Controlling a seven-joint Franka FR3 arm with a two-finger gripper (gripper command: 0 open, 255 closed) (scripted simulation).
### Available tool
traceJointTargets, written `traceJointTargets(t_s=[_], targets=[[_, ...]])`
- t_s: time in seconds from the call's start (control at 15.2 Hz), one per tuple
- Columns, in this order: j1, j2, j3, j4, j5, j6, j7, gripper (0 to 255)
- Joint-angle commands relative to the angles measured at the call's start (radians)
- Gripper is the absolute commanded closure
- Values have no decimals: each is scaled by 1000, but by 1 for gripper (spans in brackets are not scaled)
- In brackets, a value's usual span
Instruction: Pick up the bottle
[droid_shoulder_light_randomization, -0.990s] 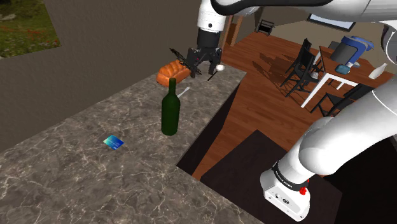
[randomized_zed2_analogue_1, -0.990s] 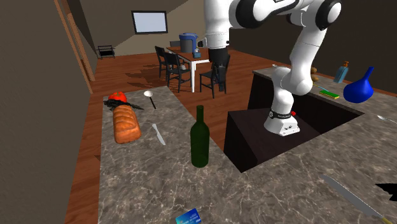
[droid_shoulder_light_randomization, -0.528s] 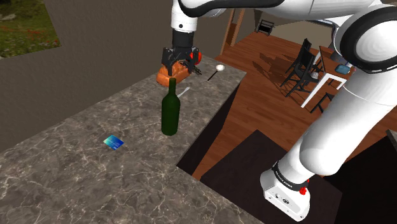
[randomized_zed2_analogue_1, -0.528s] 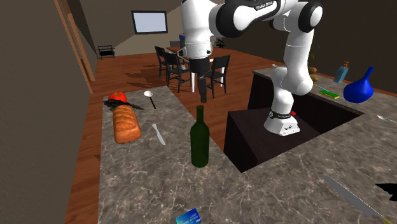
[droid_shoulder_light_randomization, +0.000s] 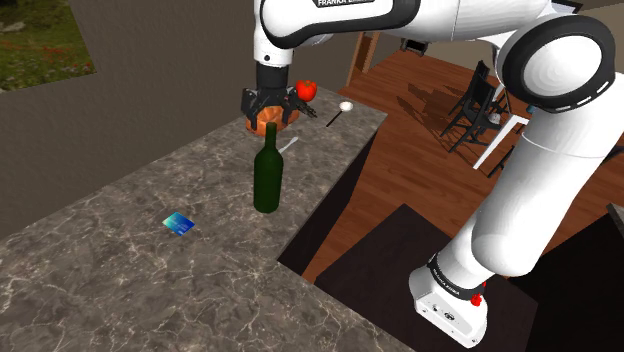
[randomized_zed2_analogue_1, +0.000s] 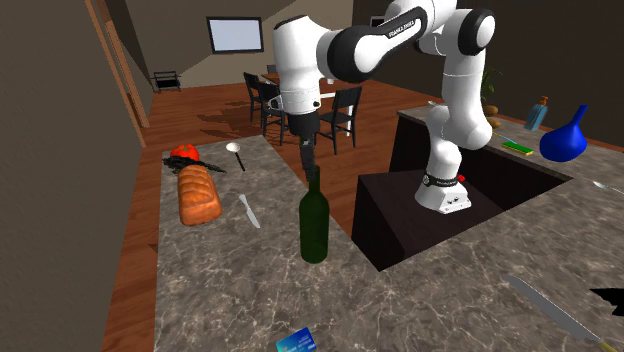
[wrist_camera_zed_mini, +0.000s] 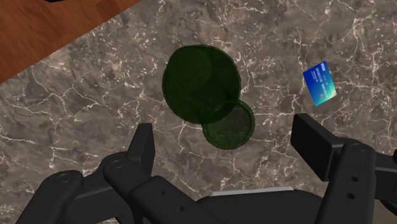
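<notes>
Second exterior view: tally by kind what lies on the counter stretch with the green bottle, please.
Bottle: 1
Loaf: 1
Spoon: 1
Knife: 1
Card: 1
Red fruit: 1
Black item, kind unclear: 1
Total: 7

Gripper (randomized_zed2_analogue_1: 308, 163) seemingly just above bottle (randomized_zed2_analogue_1: 314, 228)

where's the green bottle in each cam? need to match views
Shoulder view: green bottle upright on the counter, left of centre, below the gripper.
Second exterior view: green bottle upright near the picture's centre.
Wrist view: green bottle seen from above, just beyond the open fingers.
Shared landmark: blue card lying on the counter.
</notes>
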Motion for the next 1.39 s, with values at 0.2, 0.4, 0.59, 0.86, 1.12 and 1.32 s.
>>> traceJointTargets(t_s=[0.2,0.4,0.59,0.86,1.12,1.32], targets=[[1,6,0,-24,-1,31,0,255],[1,7,0,-23,-1,31,0,255],[1,7,0,-23,-1,31,0,255],[0,4,0,-14,-1,18,0,255],[0,-3,0,32,0,-33,3,255],[1,-5,1,69,0,-73,5,255]])
